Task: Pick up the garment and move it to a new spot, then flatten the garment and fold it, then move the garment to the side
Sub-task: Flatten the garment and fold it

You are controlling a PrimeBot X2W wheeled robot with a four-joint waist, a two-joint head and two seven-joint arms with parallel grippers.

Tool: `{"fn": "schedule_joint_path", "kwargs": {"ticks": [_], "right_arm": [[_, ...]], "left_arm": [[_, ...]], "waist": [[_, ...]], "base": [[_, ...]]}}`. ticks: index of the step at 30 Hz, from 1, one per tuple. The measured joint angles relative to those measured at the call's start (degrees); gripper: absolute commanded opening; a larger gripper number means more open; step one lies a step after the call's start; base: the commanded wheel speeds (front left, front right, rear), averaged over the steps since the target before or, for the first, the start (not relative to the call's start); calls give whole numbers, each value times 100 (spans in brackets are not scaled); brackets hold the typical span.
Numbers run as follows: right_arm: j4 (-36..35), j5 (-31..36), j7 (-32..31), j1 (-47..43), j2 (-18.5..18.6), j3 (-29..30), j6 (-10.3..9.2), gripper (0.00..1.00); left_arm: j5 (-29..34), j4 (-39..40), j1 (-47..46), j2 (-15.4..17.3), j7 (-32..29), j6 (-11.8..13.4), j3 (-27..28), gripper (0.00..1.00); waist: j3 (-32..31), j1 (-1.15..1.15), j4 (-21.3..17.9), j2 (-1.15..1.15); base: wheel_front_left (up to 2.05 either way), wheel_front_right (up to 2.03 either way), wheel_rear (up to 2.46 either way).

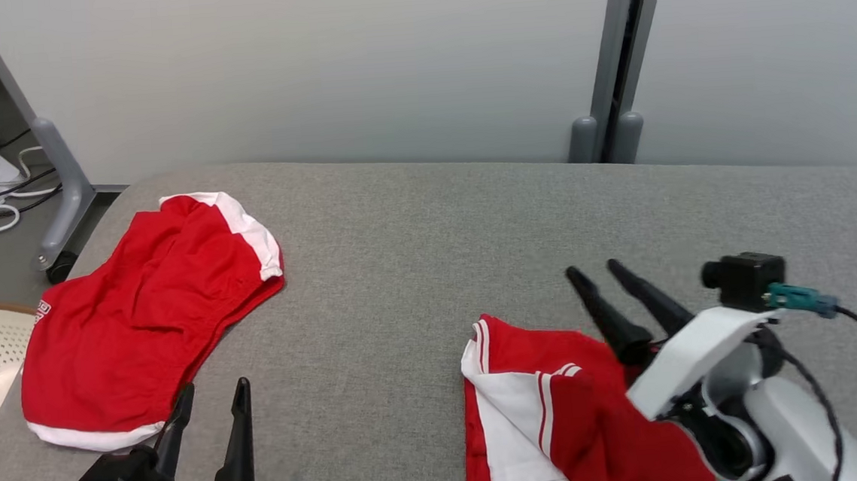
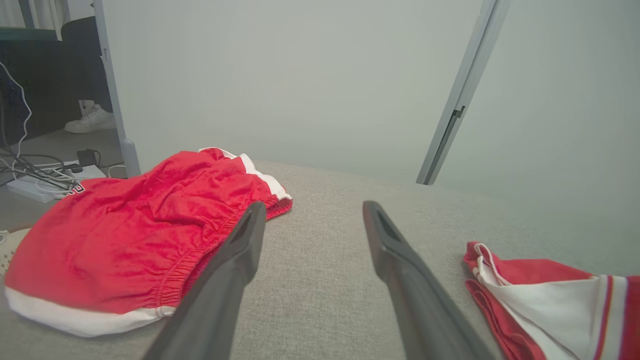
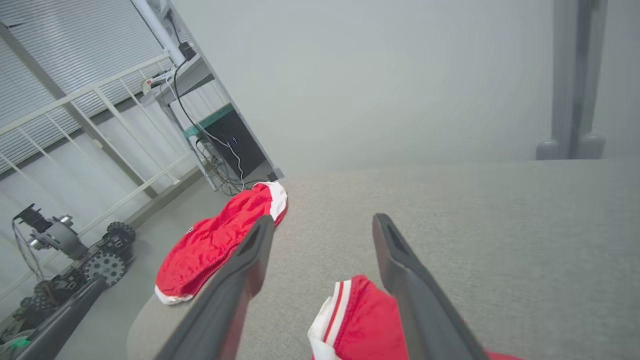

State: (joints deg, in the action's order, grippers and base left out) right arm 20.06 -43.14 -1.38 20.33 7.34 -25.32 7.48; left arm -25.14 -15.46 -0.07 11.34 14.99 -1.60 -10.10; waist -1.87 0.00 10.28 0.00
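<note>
Grey fabric covers the worktop (image 1: 427, 225). At its near right lies the folded red-and-white garment (image 1: 600, 425), with the right end effector (image 1: 594, 268) spread wide over its far edge, gripping nothing. The left end effector (image 1: 214, 387), also wide and empty, sits just beside red shorts (image 1: 140, 321). A pale partition (image 1: 356, 64) stands behind.

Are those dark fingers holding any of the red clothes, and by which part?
Nothing is held. The left gripper and right gripper are open; red shorts and striped garment lie free.
</note>
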Motion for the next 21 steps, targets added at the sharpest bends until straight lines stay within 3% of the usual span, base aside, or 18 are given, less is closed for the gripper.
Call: {"fn": "schedule_joint_path", "kwargs": {"ticks": [7,15,20,21], "right_arm": [[-267,687,-74,-664,397,1388,0,100],[-471,1268,-285,-1048,46,1974,0,100],[-310,1439,-370,-1060,-74,1911,0,0],[-246,1450,-380,-1060,-98,1883,0,0]], "left_arm": [[1,105,76,-10,0,14,8,100],[2,166,76,-13,0,15,15,100],[21,160,65,-12,0,9,-18,100],[21,156,65,-10,0,9,-22,100]], "waist": [[-10,0,-171,0],[45,0,-234,0],[75,0,-180,0],[81,0,-158,0]], "base": [[0,0,0],[0,0,0],[0,0,0],[0,0,0]]}}
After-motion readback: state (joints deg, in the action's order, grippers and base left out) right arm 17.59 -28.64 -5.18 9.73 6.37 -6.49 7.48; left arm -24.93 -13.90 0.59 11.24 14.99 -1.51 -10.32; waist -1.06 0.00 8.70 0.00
